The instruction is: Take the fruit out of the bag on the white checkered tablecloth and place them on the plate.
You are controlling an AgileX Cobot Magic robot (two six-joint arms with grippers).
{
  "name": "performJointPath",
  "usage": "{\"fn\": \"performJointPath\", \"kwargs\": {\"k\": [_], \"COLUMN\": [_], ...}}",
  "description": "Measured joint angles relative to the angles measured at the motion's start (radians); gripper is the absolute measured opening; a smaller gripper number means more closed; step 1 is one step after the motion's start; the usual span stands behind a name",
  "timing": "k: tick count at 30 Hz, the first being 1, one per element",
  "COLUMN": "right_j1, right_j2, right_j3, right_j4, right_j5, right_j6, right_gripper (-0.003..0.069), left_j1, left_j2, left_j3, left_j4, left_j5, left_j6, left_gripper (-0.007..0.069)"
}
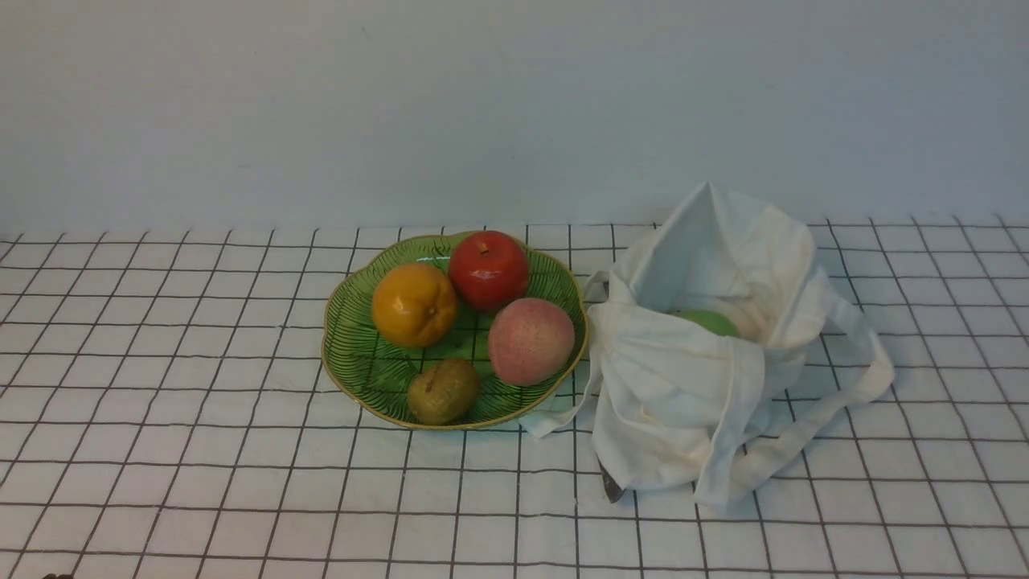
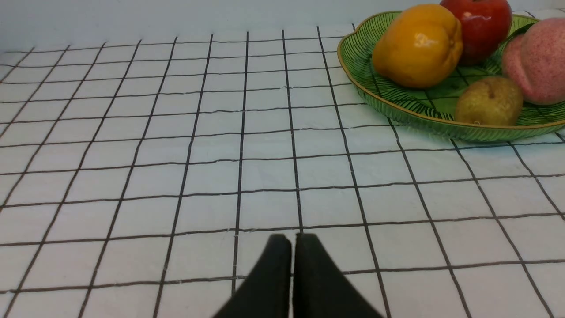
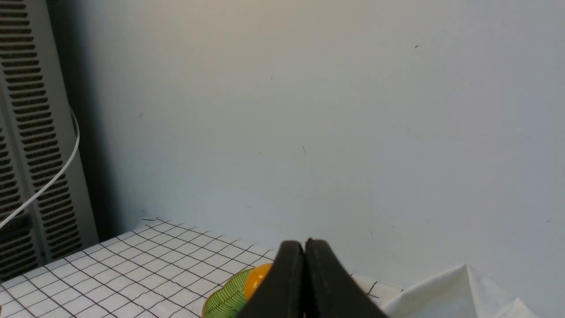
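Note:
The off-white bag (image 1: 683, 402) slumps open on the white checkered tablecloth (image 1: 201, 362), right of the green plate (image 1: 354, 354). A light-green round fruit (image 1: 709, 322) shows partly inside the bag's mouth. The orange-yellow fruit (image 1: 414, 304) lies on the plate's left part and also shows in the left wrist view (image 2: 419, 44). Neither gripper shows in the front view. My left gripper (image 2: 292, 240) is shut and empty, low over bare cloth, short of the plate (image 2: 362, 53). My right gripper (image 3: 304, 245) is shut and empty, raised, with the bag (image 3: 459, 291) and plate (image 3: 225, 300) beyond it.
A red apple (image 1: 488, 269), a pink speckled peach (image 1: 531, 341) and a small olive-brown fruit (image 1: 443, 392) also lie on the plate. A plain wall stands behind the table. A slotted grey panel (image 3: 26, 132) with a white cable stands off the table's far corner.

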Motion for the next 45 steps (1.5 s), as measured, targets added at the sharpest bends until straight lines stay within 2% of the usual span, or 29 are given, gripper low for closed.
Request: {"fn": "performJointPath", "kwargs": {"k": [6,10,13,15,18,22,30,45], "right_j1": [-0.001,-0.042,-0.178,-0.203,-0.353,-0.443,-0.458,-0.458], "right_j2": [-0.001,-0.022,-0.075,-0.087,-0.152,-0.192,-0.192,-0.192], "right_j3": [0.037,0.122,0.248,0.267,0.379,0.451,0.452,0.451], "right_j4": [-0.042,-0.103,-0.135,-0.137,-0.139,-0.139,-0.167,-0.172], "right_j5": [-0.015,-0.031,-0.038,-0.038,-0.038,-0.033,0.051,0.061], "right_j6": [0.01,0.036,0.094,0.096,0.099,0.099,0.1,0.1], "right_gripper": [-0.0014,-0.0014,-0.0014,-0.0014,-0.0014,-0.0014,-0.0014,-0.0014], "left_j1": [0.0,-0.001,-0.001,-0.001,-0.001,-0.001,-0.001,-0.001], "left_j2": [0.0,0.0,0.0,0.0,0.0,0.0,0.0,0.0], "left_j3": [0.0,0.0,0.0,0.0,0.0,0.0,0.0,0.0], "left_j4": [0.0,0.0,0.0,0.0,0.0,0.0,0.0,0.0], "left_j5": [0.0,0.0,0.0,0.0,0.0,0.0,0.0,0.0], "left_j6": [0.0,0.0,0.0,0.0,0.0,0.0,0.0,0.0], "left_gripper": [-0.0008,-0.0008,-0.0008,-0.0008,-0.0008,-0.0008,-0.0008,-0.0008]}}
